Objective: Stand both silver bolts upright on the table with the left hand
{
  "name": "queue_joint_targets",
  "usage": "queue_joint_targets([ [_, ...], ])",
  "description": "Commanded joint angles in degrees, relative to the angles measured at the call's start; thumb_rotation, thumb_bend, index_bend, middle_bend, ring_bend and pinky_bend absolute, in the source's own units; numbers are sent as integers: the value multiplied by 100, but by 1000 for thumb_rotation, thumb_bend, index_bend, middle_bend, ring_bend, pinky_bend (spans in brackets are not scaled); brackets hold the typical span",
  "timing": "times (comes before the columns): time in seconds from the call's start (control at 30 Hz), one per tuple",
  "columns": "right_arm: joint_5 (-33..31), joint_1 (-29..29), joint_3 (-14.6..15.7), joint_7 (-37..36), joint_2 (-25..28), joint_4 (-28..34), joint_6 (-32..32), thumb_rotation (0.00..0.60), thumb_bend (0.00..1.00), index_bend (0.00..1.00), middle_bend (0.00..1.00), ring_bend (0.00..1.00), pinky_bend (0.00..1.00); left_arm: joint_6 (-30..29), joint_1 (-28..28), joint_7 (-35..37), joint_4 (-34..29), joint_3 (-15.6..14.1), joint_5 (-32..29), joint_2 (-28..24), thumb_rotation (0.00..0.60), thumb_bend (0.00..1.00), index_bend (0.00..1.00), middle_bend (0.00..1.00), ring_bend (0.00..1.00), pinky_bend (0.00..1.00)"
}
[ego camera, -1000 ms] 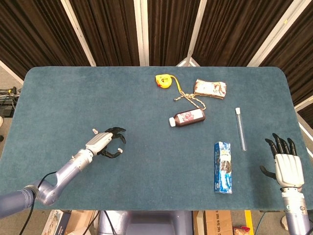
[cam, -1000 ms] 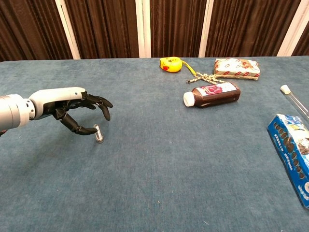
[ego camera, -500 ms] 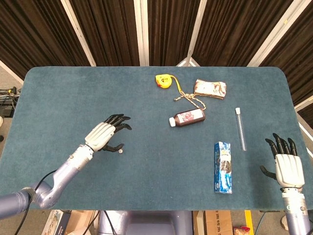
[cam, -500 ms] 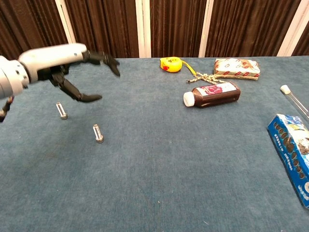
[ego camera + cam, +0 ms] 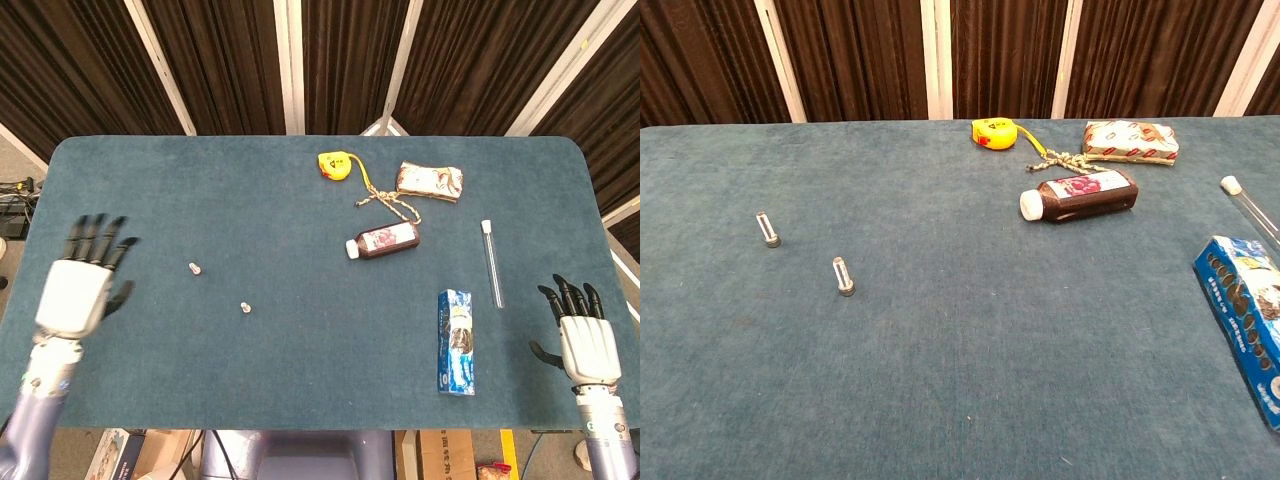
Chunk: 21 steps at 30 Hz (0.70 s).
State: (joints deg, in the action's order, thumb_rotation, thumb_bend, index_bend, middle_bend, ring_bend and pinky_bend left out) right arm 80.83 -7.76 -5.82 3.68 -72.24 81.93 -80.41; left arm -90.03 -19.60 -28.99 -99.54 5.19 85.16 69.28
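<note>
Both silver bolts, one (image 5: 768, 230) and the other (image 5: 844, 277) at its 4 o'clock, stand upright on the table (image 5: 970, 330), while left hand (image 5: 82, 280) and right hand (image 5: 580, 330) hover spread, holding nothing.

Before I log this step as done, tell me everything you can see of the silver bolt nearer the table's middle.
The nearer-middle silver bolt is a short shiny metal cylinder standing upright, wider head down on the teal table. Nothing touches it but the cloth; the other silver bolt stands apart to its left.
</note>
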Motion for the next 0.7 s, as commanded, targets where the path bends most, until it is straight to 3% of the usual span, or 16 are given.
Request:
queue_joint_targets([
  [0.03, 28, 9, 6, 15, 80, 58, -22, 600, 171, 200, 90, 121, 0, -393, 950, 742, -422, -370, -393, -586, 600, 392, 204, 51, 0, 0],
  [0.27, 223, 15, 8, -230, 177, 13, -166, 600, 172, 200, 90, 121, 0, -307, 1267, 1558, -139, -501, -543, -644, 600, 394, 192, 44, 0, 0],
  [0.7, 622, 64, 112, -232, 475, 319, -443, 600, 172, 191, 90, 121, 0, -204, 1396, 2019, 48, -487, -237, -708, 600, 399, 191, 44, 0, 0],
])
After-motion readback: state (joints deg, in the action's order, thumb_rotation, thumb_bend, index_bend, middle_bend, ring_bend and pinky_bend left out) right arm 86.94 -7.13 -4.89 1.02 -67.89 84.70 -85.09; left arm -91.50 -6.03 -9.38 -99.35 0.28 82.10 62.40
